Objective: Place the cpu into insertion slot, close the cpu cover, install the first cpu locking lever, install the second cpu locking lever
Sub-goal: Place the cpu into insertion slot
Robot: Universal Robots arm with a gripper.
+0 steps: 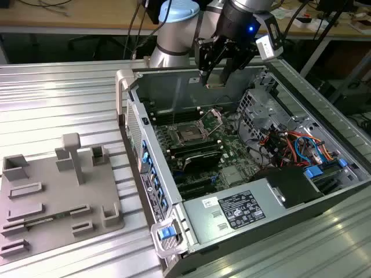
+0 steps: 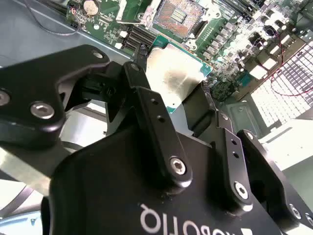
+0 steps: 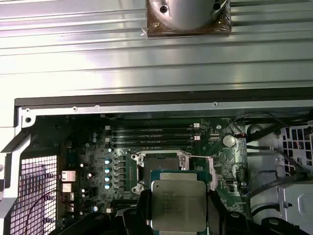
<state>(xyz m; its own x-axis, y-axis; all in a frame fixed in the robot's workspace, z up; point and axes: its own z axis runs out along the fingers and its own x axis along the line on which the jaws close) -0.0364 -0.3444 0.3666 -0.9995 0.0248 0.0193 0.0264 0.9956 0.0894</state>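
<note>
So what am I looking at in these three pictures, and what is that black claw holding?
It is a robot arm working over an open grey computer case on a ribbed metal table. One picture comes from a camera standing off the arm; the other two from cameras riding near its wrist. The black claw is the arm's jaws, shut on a small flat square silver chip, the cpu, held above the green circuit board. On the board sits the dark square insertion slot, its thin silver cpu cover raised. A grey moulded tray lies at the exterior view's left.
</note>
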